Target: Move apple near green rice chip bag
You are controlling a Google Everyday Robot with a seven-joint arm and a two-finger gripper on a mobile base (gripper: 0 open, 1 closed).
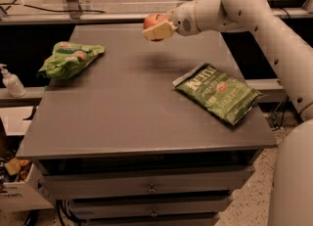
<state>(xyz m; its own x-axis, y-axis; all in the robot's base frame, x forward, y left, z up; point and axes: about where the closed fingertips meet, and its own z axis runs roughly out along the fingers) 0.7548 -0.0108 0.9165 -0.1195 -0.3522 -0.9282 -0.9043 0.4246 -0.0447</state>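
Over the far side of the table point(137, 112), we see the gripper point(158, 30) pinching the apple point(151, 20), the green rice chip bag point(68, 59) well to its left

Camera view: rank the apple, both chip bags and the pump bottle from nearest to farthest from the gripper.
1. apple, held in the gripper above the table's far middle.
2. green rice chip bag, far left, and dark-green chip bag, right side: too close to call.
3. pump bottle, beyond the table's left edge, farthest.
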